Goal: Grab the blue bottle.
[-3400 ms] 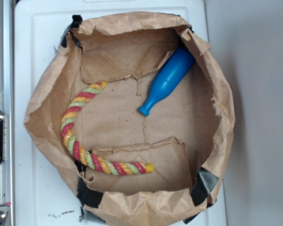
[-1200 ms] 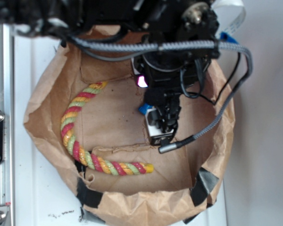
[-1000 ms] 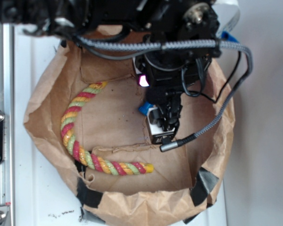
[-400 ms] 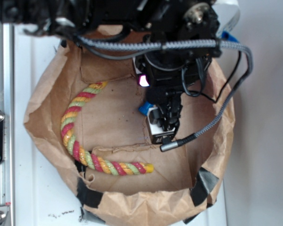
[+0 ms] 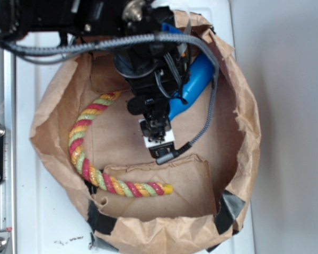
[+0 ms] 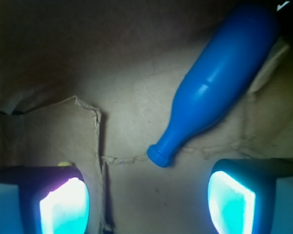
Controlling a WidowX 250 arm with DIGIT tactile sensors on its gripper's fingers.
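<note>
wrist view, left to right: gripper [image 6: 147, 204] w/ jaws spread wide & empty at frame bottom, not touching the blue bottle [image 6: 218, 80], which lies flat on the paper bag [image 5: 58, 106] floor, long axis diagonal, lip center-frame btwn the fingers, body toward upper right.

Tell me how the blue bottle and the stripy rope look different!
The blue bottle is one plain colour; the rope has red, yellow and green stripes. The bottle is straight and smooth, wide at one end and narrow at the neck; the rope is twisted and bent in a curve. The gripper hangs near the bottle, not the rope. Both lie inside the paper bag.
</note>
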